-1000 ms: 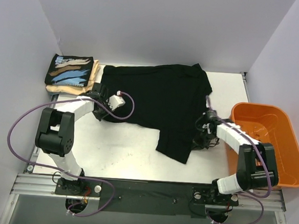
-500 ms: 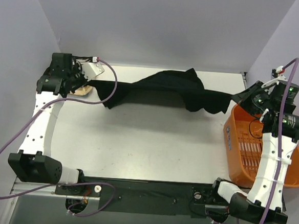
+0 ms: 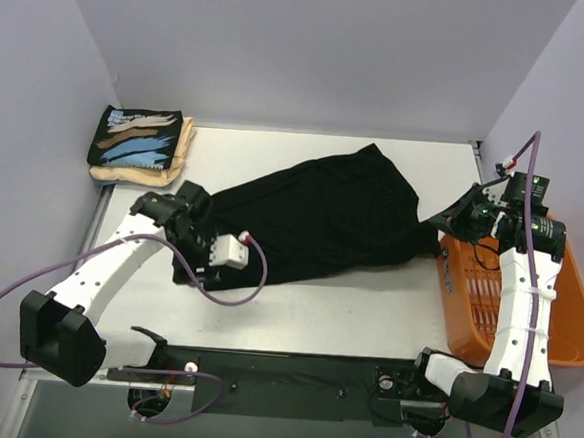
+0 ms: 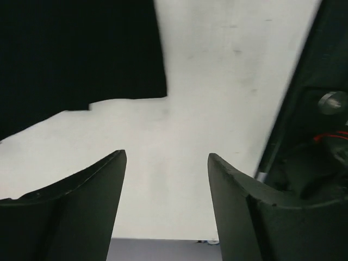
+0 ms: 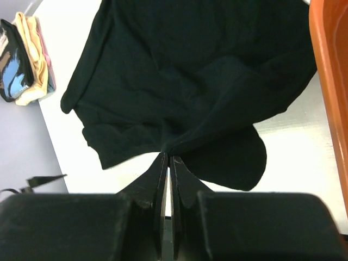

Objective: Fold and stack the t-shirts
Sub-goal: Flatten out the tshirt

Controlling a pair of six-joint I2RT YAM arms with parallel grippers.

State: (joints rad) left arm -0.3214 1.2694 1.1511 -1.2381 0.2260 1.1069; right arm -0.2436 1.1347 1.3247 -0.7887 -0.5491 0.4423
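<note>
White bench (image 3: 366, 304) carries the black t-shirt (image 3: 312, 215), rumpled across its middle. The right hand (image 5: 167, 159) is clenched on its cloth near the right edge; the left hand (image 4: 166, 155) gapes empty by its left end. Printed t-shirt (image 3: 137, 138) and cream t-shirt (image 3: 182, 149) sit stacked at the far left corner.

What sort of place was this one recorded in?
Probably a lab test cell, not a home: a bare white table boxed in by blank panels, two robot arms bolted to a rail at its edge, and a black shirt beside an orange basket.
</note>
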